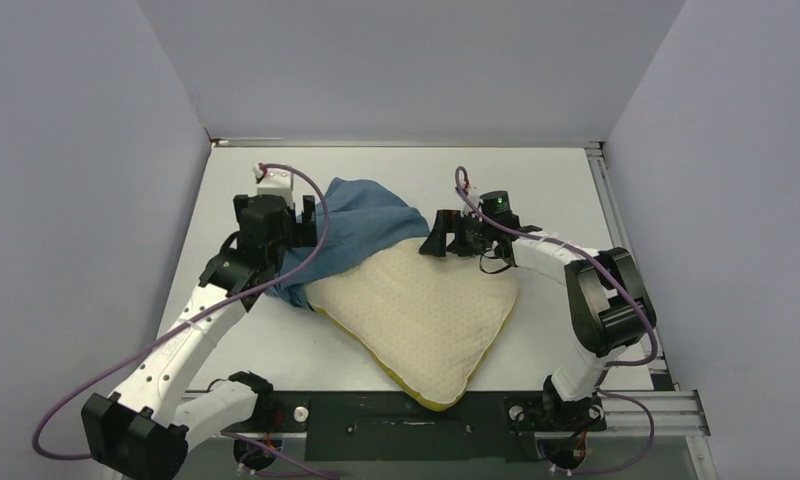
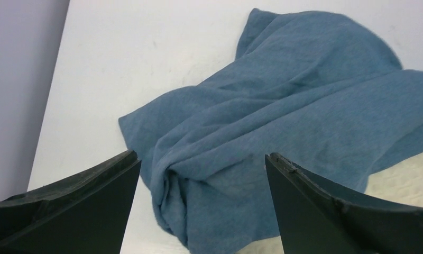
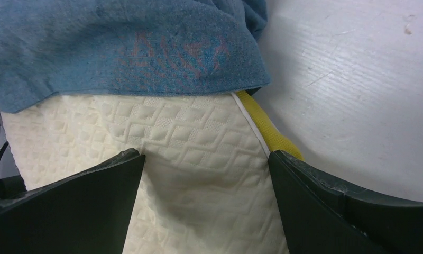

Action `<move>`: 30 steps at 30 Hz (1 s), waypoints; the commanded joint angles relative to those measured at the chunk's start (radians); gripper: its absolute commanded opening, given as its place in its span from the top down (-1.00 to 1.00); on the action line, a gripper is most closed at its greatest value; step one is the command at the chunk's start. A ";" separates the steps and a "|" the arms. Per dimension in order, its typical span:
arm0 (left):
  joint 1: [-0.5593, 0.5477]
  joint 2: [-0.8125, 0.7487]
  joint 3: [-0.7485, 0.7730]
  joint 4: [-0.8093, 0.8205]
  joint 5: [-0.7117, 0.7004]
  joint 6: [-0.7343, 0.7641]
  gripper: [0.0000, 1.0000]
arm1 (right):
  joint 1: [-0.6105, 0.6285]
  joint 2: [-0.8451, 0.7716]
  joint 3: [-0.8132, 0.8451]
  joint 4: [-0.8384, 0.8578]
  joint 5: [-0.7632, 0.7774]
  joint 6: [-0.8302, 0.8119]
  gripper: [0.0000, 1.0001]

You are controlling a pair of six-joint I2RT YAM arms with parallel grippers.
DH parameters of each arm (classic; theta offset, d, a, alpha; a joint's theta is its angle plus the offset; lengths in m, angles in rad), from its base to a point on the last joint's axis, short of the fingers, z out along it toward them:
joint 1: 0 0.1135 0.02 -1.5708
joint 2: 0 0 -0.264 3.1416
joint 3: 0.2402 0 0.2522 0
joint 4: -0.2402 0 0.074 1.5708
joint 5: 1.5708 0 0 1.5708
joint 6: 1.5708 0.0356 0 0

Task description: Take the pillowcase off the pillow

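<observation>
Lying nearest the arm bases, the pillow points one mustard-edged corner at the near edge of the table, its cream quilted top up and mostly bare. Farther in, the right gripper hangs over the pillow's far right part, fingers spread wide with nothing held. Bare quilting shows between them, the yellow edge runs up to the right finger's tip, and the hem of the pillowcase lies just beyond both tips. Whether the fingers touch the quilting I cannot tell. The left gripper is at the pillow's far left, equally wide apart and empty, with bunched blue cloth between and beyond its fingertips. Farthest out, the pillowcase covers only the pillow's far end and spills wrinkled onto the table past both grippers.
</observation>
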 commanded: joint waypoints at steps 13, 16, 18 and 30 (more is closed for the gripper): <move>-0.202 0.636 0.630 -0.143 0.168 0.113 -0.86 | 0.031 0.026 -0.061 0.206 -0.174 0.028 0.76; -0.231 0.751 0.737 -0.186 0.190 0.128 -0.86 | 0.034 -0.003 -0.074 0.204 -0.159 0.019 0.89; -0.238 0.812 0.781 -0.197 0.231 0.126 -0.84 | 0.034 -0.020 -0.080 0.203 -0.153 0.013 0.89; -0.264 1.019 0.874 -0.174 0.253 0.103 -0.51 | 0.038 -0.067 -0.092 0.196 -0.134 0.001 0.89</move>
